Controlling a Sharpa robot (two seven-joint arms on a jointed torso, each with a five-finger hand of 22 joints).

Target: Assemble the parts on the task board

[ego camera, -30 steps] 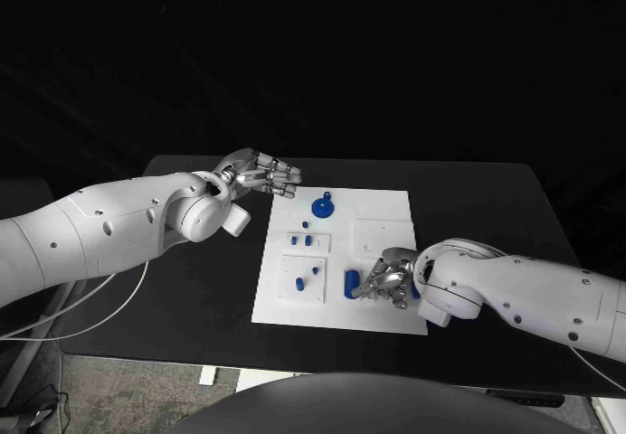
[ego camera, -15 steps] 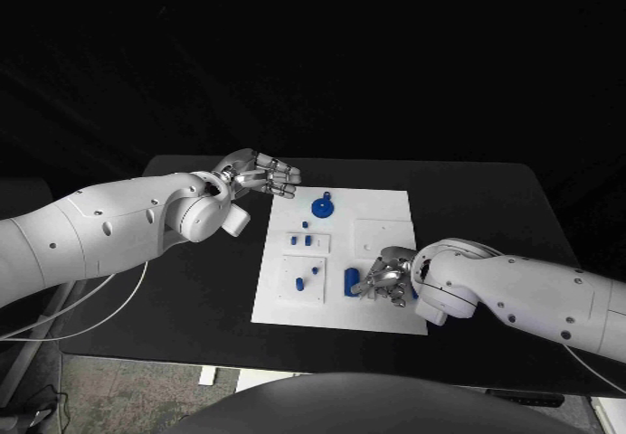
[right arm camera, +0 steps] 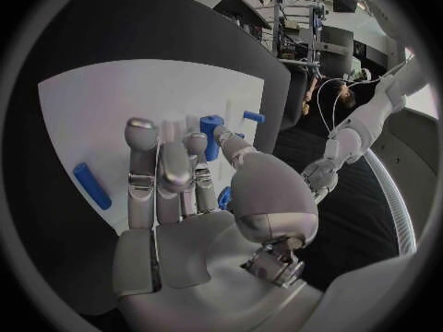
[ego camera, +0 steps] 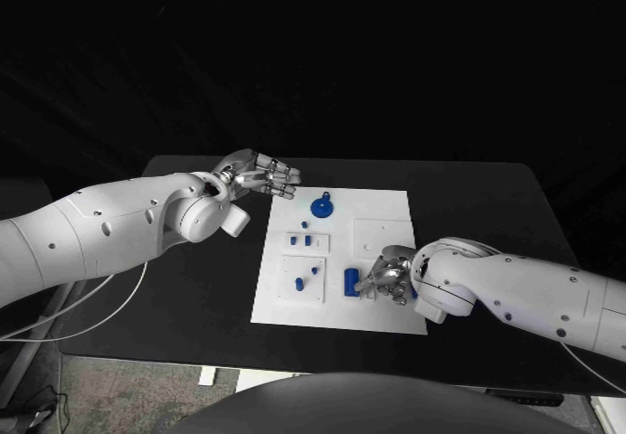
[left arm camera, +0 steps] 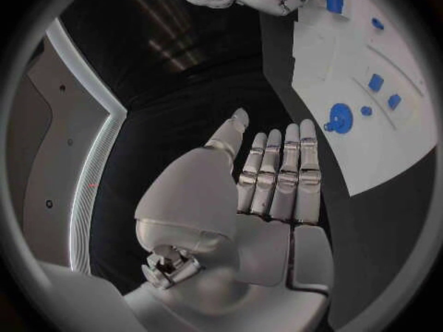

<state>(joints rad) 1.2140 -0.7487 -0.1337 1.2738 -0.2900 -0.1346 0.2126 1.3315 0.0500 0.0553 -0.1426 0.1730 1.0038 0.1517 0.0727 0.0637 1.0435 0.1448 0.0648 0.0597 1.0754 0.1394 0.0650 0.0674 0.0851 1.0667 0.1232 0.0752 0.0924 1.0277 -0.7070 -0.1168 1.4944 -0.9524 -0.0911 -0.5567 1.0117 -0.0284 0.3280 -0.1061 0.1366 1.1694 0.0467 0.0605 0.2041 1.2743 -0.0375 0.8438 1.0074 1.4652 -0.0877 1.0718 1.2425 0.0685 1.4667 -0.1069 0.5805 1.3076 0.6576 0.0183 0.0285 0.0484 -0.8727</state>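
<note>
**On the board's near right, a hand among blue parts**

Over the task board (ego camera: 392, 237), the right hand (ego camera: 389, 278) hovers low with fingers curled; whether it grips anything I cannot tell. An upright blue block (ego camera: 351, 281) stands just beside its fingers, a small blue peg (ego camera: 300, 283) further over. Off the board's far left corner, the left hand (ego camera: 261, 174) hangs over the black surface (ego camera: 483, 194), fingers straight, holding nothing. A round blue knob (ego camera: 321, 209) sits near it.

head camera looking down, wrist cameras close behind hands, sharing task board (ego camera: 342, 262)
</note>
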